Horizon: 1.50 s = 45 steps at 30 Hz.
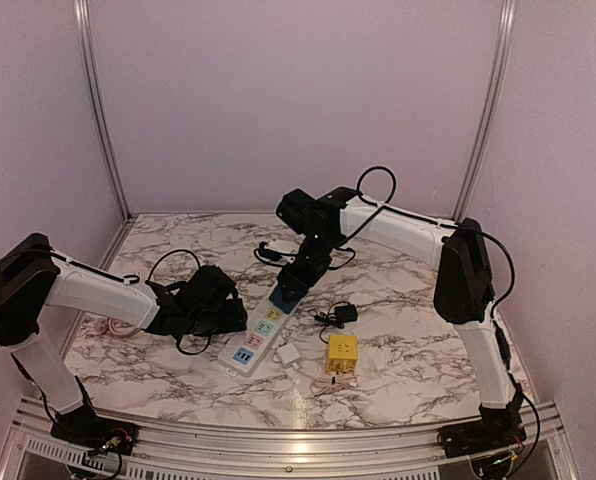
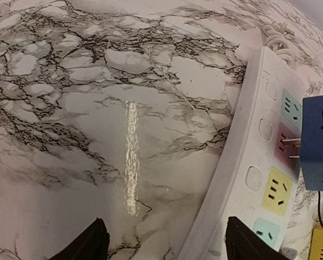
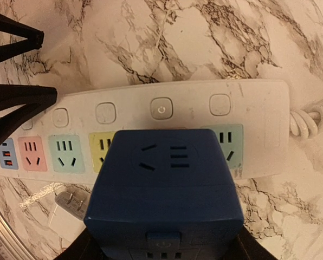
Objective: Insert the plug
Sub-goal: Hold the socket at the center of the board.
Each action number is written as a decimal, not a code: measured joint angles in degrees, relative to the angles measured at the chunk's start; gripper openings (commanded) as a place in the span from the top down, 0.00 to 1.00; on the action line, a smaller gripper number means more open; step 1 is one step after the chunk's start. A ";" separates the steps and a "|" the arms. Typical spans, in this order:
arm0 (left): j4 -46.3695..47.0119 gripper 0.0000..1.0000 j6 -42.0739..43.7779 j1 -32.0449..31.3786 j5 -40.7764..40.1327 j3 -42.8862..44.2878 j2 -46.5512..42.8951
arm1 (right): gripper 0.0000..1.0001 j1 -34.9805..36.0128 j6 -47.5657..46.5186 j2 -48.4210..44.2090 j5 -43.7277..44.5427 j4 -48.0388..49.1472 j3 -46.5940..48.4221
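Right arm reaches forward-left, wrist pitched down. Right fingers pinch blue cube-shaped plastic adapter plug, 2 visible prongs at pink socket of white plastic power strip, not seated. Left arm low over marble surface. Left fingers spread, strip's edge between them.

Counter: white marble pattern, dark grey-black veining. Power strip: white body; socket panels mint, yellow, pink, pale blue. Cube plug: dark blue. Second cube: yellow. Small adapter: black. Flat charger: white.
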 measured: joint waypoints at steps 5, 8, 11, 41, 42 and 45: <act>2.60 0.32 0.39 0.00 2.32 -0.04 1.36 | 1.00 0.00 0.00 0.02 0.02 -0.02 0.02; 4.96 0.37 0.35 -0.02 3.43 -0.07 2.80 | 1.00 0.02 -0.02 0.04 0.04 -0.07 0.11; 7.56 0.48 0.35 -0.15 4.72 -0.07 3.76 | 1.00 0.07 -0.04 0.07 0.15 -0.09 0.13; 17.97 0.83 5.20 -5.03 2.62 1.75 8.92 | 0.95 0.09 -2.71 2.21 4.39 -3.80 4.72; 18.18 0.84 5.42 -5.05 2.62 1.68 8.94 | 0.96 0.09 -2.91 2.36 4.42 -4.02 5.07; 18.53 0.84 6.56 -5.35 2.58 1.68 9.11 | 0.97 0.09 -3.61 2.69 4.74 -4.48 5.57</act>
